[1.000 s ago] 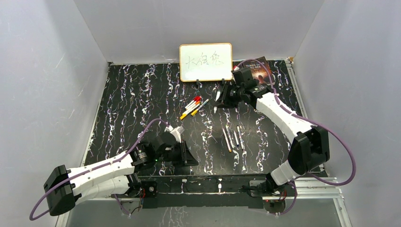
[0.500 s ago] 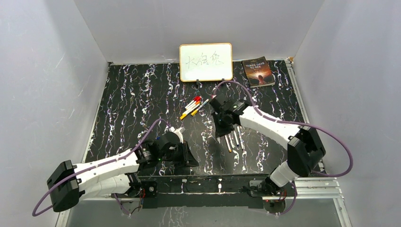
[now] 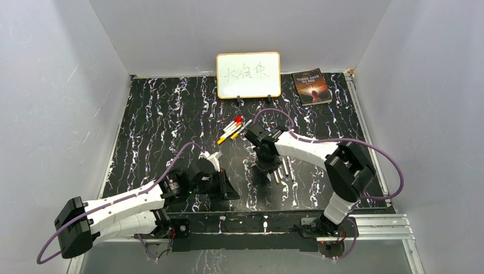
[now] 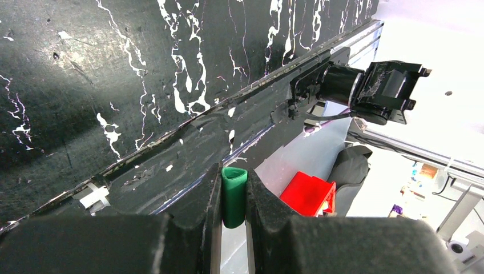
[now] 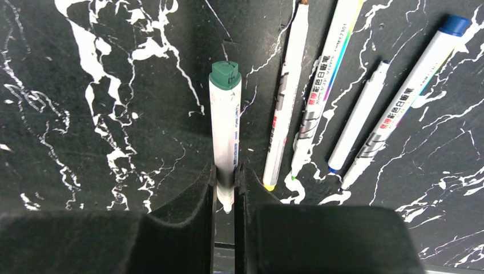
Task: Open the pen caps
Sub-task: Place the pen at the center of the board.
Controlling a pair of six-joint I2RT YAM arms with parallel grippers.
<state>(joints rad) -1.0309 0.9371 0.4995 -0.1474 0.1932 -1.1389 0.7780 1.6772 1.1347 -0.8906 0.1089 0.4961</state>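
Note:
My left gripper [image 4: 233, 171] is shut on a small green pen cap [image 4: 234, 200] and hangs over the table's front edge [image 4: 188, 131]; from above the left gripper [image 3: 225, 191] sits at front centre. My right gripper [image 5: 225, 171] is shut on a white pen [image 5: 224, 125] with a green end, its bare tip between the jaws. This right gripper [image 3: 262, 168] hovers low, just left of several uncapped pens [image 3: 282, 168] lying side by side. The uncapped pens [image 5: 325, 85] show to the right of the held one. Several capped pens [image 3: 231, 128] lie further back, one with a red cap [image 3: 238, 119].
A whiteboard [image 3: 248, 75] stands at the back centre with a book [image 3: 311, 87] to its right. Grey walls close in both sides. A red bin [image 4: 308, 194] sits below the table's front edge, next to the right arm's base [image 4: 354, 88].
The right arm has swung from the back by the whiteboard forward and down to the uncapped pens, carrying its pen. The left arm has barely moved.

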